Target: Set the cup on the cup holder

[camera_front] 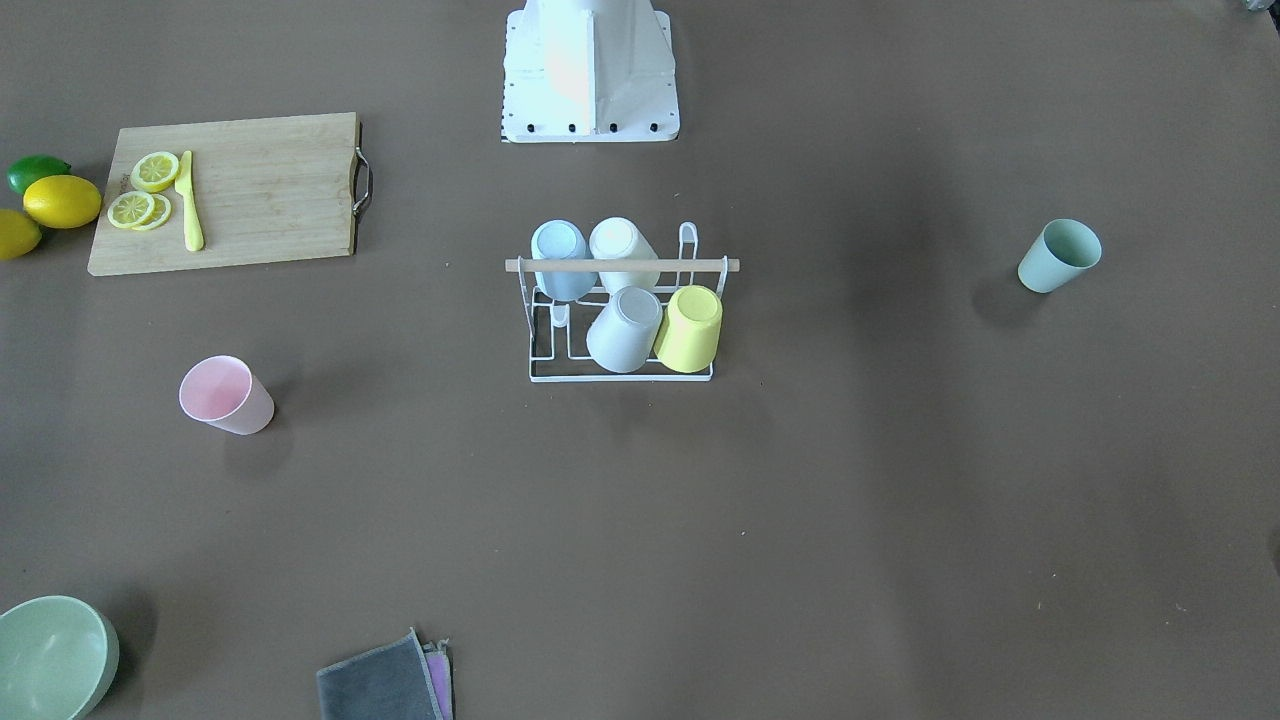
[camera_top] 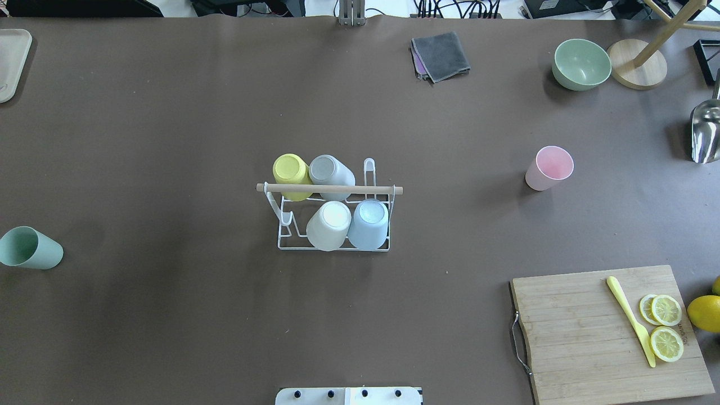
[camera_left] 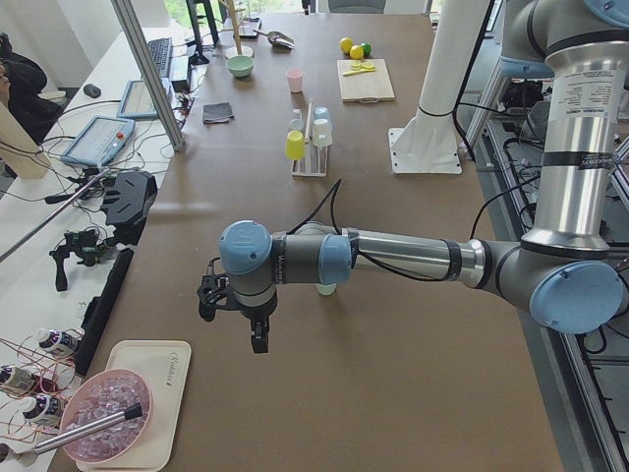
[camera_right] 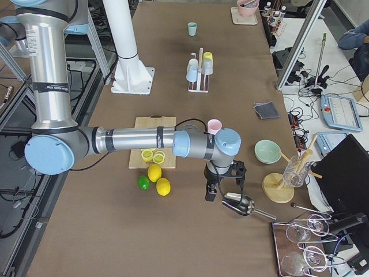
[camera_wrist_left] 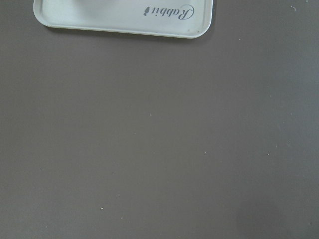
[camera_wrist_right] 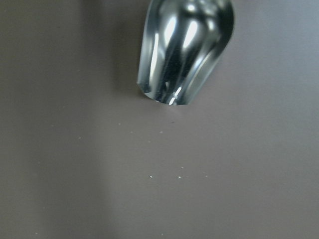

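Left gripper [camera_left: 234, 320], right gripper [camera_right: 225, 190]: opening unclear; white wire cup holder [camera_top: 332, 189] carries four inverted cups [camera_top: 291, 169]

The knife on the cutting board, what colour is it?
Yellow; the knife shows best in the overhead exterior view.

Left gripper [camera_left: 234, 323]: seen only from table's left end, small and dark, jaw state unclear. Right gripper [camera_right: 225, 189]: same, seen only from right end.
Pale green plastic cup [camera_top: 28, 248] near table's left edge: clipped by overhead frame, mostly behind left forearm in side view.
Shiny metal scoop [camera_wrist_right: 184, 47]: blurred, cut by wrist view's top.
Cream plastic tray [camera_wrist_left: 124, 17]: cut likewise.
White wire cup holder [camera_top: 332, 189]: prongs inside upturned pale blue cup [camera_top: 368, 225] hidden.
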